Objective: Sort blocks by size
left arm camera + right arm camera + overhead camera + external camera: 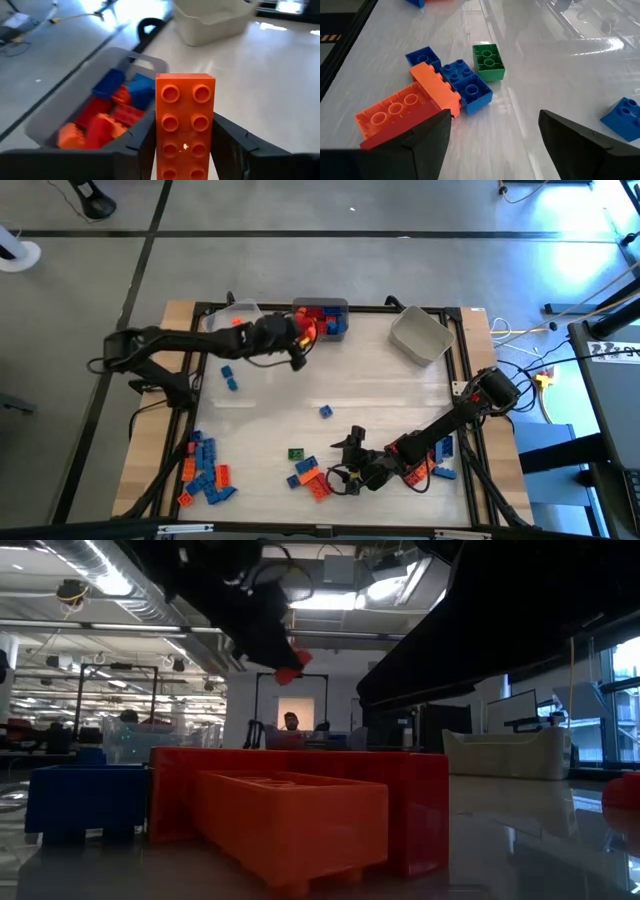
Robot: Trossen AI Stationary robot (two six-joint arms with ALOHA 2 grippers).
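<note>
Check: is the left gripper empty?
No, the left gripper is shut on a long orange brick near the grey bin.

Blocks [470, 85] – glossy studded plastic; table [400, 395] smooth, reflective (pale wood edge); grey bin [60, 107] matt plastic.

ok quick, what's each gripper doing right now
left gripper: shut on a long orange block, beside the grey bin.
right gripper: open, empty, low over loose blocks.
</note>
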